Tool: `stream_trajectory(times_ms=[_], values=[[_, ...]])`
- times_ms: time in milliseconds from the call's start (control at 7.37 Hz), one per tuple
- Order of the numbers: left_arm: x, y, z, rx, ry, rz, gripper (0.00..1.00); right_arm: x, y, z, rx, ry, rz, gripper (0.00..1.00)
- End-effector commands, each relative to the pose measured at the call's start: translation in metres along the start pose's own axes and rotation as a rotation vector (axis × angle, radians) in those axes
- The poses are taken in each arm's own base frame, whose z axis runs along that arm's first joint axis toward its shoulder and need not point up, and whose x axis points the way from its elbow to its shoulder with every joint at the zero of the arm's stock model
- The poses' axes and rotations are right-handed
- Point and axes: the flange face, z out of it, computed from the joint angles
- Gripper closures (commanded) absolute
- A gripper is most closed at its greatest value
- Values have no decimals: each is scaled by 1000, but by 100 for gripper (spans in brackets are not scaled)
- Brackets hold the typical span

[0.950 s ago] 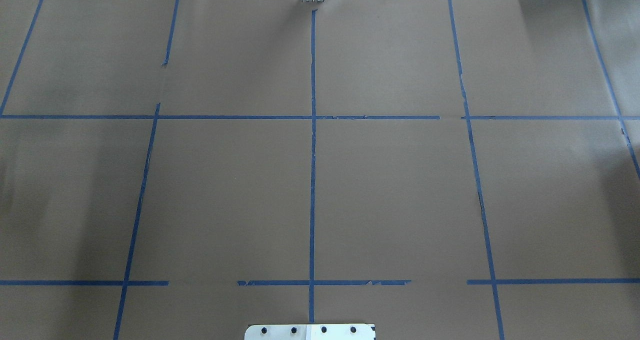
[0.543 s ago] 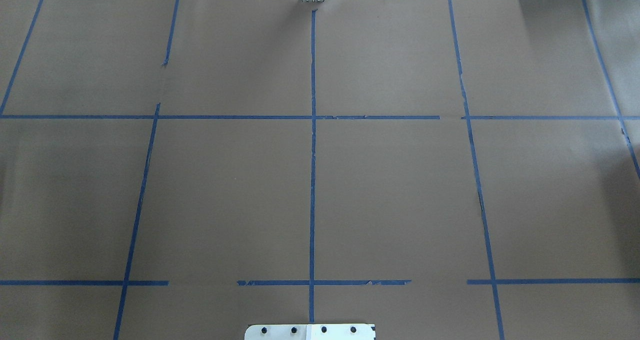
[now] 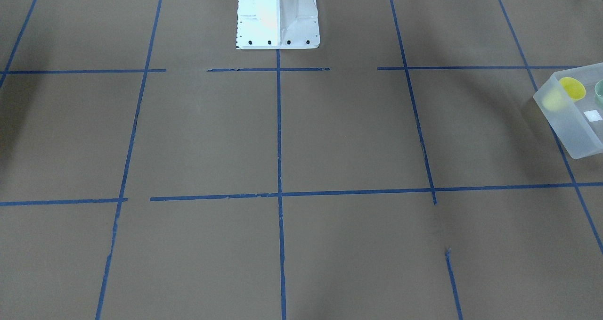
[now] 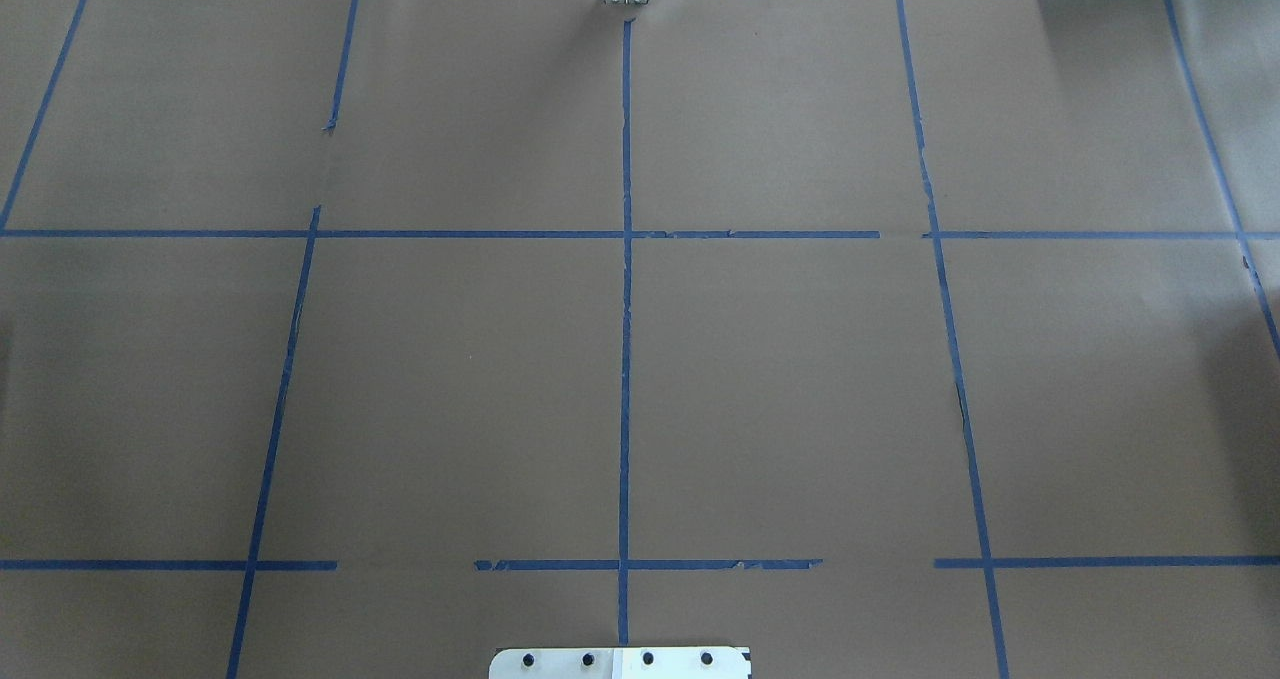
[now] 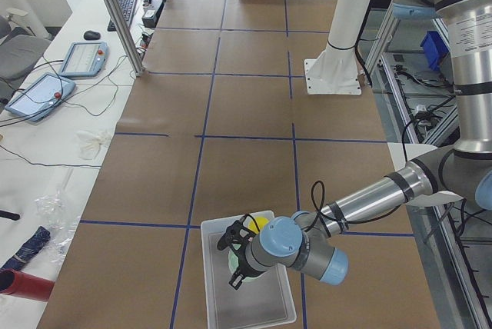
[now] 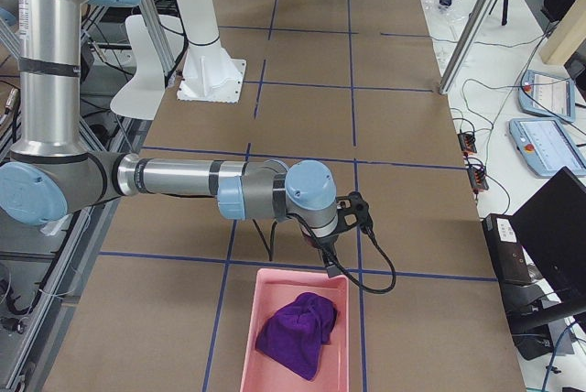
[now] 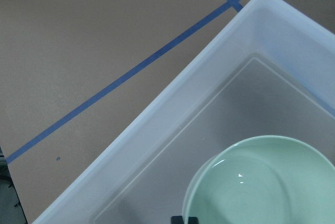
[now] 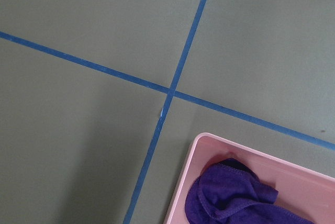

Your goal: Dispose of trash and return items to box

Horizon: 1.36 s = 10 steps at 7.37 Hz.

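The frosted-white box [image 3: 572, 127] stands at the table's end on my left. The yellow cup [image 3: 571, 88] stands inside it, beside a white sticker [image 3: 592, 115]. In the exterior left view my left gripper [image 5: 237, 256] holds the mint-green bowl over the box [image 5: 257, 302], with the cup [image 5: 260, 224] behind it. The left wrist view shows the bowl [image 7: 261, 182] over the box. My right gripper [image 6: 357, 213] hangs near the pink bin. My left gripper is shut on the bowl, but I cannot tell whether my right gripper is open or shut.
A pink bin [image 6: 252, 355] holding a purple cloth [image 6: 295, 332] sits at the table's end on my right; it also shows in the right wrist view [image 8: 183, 182]. The white robot base [image 3: 278, 16] stands mid-table at the near edge. Blue tape lines grid the brown paper.
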Motion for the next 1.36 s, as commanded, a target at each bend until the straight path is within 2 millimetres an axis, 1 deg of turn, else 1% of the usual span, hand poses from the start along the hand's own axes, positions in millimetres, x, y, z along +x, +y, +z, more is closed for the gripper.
stream_trajectory(times_ms=[0, 136, 271, 407, 543, 679, 814, 950, 1086, 1221], values=[[6, 2, 5, -1, 24, 12, 22, 0, 1, 0, -1, 0, 3, 0], [7, -4, 5, 3, 24, 20, 0, 0, 0, 0, 0, 0, 5, 0], [7, -21, -2, 29, 17, 2, 0, -2, -1, 2, -5, -2, 4, 0], [19, -64, -30, 92, 11, -86, 0, -4, -3, 5, -10, -5, 23, 0], [28, -95, -46, 90, 20, -156, 0, -7, -5, 4, -7, -3, 58, 0], [39, -149, -79, 64, 19, -185, 0, -7, -6, 5, -9, -1, 58, 0], [55, -188, -112, 32, 25, -200, 0, -9, -6, 6, -11, -2, 75, 0], [59, -216, -127, -16, 33, -208, 0, -9, -6, 7, -14, 0, 83, 0], [51, -207, -120, -51, 45, -162, 0, -5, 2, 13, -28, -3, 92, 0], [38, -189, -98, -103, 63, -194, 0, -4, 5, 14, -38, -3, 93, 0]])
